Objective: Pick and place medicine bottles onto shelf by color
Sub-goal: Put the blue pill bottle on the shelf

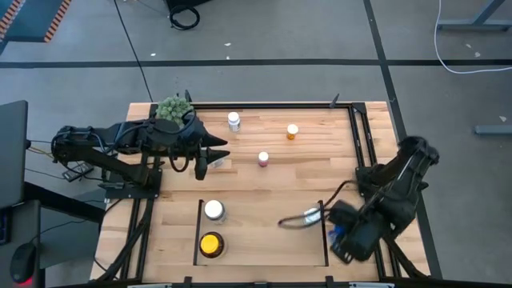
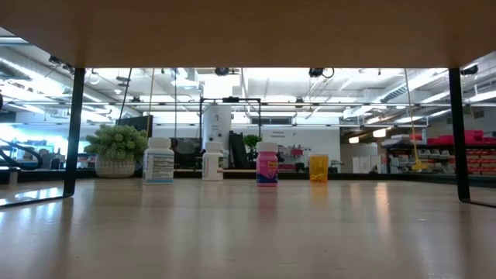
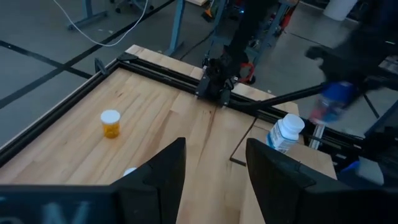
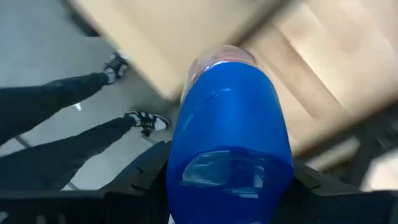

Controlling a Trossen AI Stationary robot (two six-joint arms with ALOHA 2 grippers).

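Observation:
My right gripper [image 4: 230, 186] is shut on a blue medicine bottle [image 4: 227, 124] above the table's near right corner; in the high view the gripper [image 1: 330, 228] and bottle [image 1: 335, 234] are blurred. My left gripper [image 3: 214, 174] hangs open with nothing between its fingers over the table's far left [image 1: 208, 154]. The shelf [image 1: 264, 244] holds a white-capped bottle [image 1: 214, 210] and a yellow-capped amber bottle [image 1: 211, 244], both upright on their bases. On the planks beyond stand a white bottle [image 1: 234, 120], a small orange one [image 1: 293, 131] and a pink one [image 1: 263, 158]. My right gripper pinches the blue bottle's round side [image 4: 180, 162] between its two fingers [image 4: 146, 171], which point steeply down. The bottle lies roughly along the fingers, its pale far end [image 4: 217, 59] away from the wrist. It is lifted clear of the table.
A green plant ball [image 1: 174, 107] sits at the far left corner beside the left arm. Black rails [image 1: 358, 136] run along the table's edges. Bare planks [image 1: 320, 172] lie between the loose bottles and the shelf. A person's legs and shoes [image 4: 134, 118] show on the floor beyond the table edge.

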